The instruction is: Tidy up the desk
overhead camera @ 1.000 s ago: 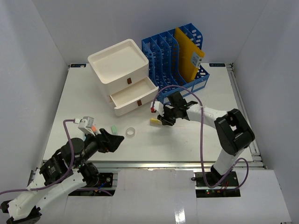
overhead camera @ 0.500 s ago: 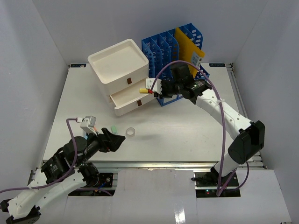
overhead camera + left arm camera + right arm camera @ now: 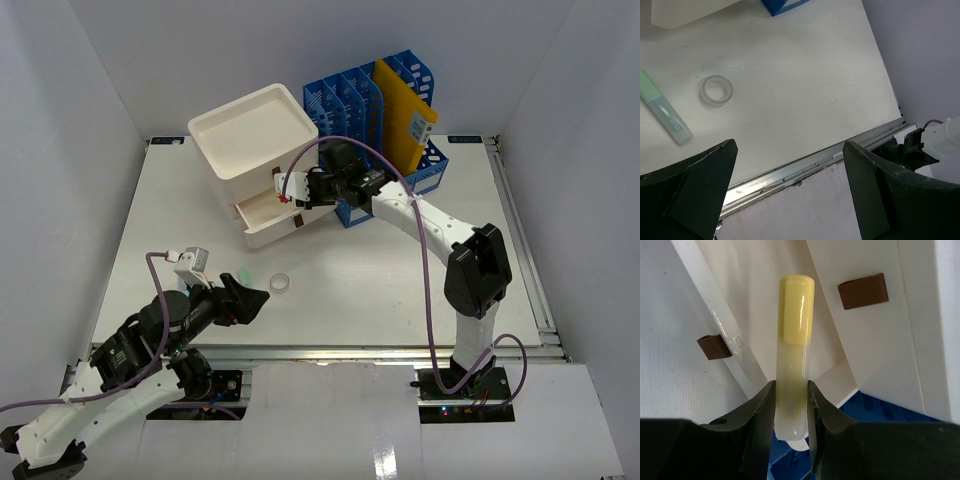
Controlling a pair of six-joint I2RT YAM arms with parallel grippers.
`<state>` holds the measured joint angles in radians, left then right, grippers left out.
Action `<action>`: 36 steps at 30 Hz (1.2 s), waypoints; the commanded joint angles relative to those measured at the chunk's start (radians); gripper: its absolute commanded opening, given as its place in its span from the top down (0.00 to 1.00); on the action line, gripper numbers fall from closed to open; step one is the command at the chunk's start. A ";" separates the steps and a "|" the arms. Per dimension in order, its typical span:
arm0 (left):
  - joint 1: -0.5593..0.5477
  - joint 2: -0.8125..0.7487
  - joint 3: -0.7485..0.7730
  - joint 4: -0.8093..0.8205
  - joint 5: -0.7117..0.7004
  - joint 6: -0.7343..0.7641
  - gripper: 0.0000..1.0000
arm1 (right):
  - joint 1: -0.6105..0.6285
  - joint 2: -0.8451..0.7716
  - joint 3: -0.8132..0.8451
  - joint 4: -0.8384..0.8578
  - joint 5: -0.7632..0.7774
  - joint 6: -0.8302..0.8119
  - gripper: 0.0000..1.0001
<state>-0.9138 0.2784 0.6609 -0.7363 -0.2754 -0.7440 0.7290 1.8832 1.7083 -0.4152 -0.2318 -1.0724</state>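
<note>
Right wrist view: our right gripper (image 3: 791,395) clamps a glossy yellow-capped highlighter (image 3: 795,340) at the open drawer (image 3: 262,208) of the white drawer box (image 3: 250,130). Our left gripper (image 3: 789,150) gapes over the matte white desk (image 3: 380,280), where a clear tape ring (image 3: 716,90) and green highlighter (image 3: 662,107) lie.

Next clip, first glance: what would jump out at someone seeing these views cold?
The right claw, shut on a yellow highlighter, holds it at the open drawer of the white drawer box at the back of the desk. Beside it stands a blue file rack with a yellow folder. Near the front, the open left claw hovers by a tape ring and green highlighter.
</note>
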 commanded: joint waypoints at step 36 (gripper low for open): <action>0.243 0.603 -0.097 0.115 -0.103 -0.169 0.11 | -0.360 -0.742 -0.830 -0.106 -0.857 0.153 0.37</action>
<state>-0.8442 0.8255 0.5377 -0.7865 -0.4867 -1.0757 0.4514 1.1638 0.8849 -0.5349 -0.8903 -0.9230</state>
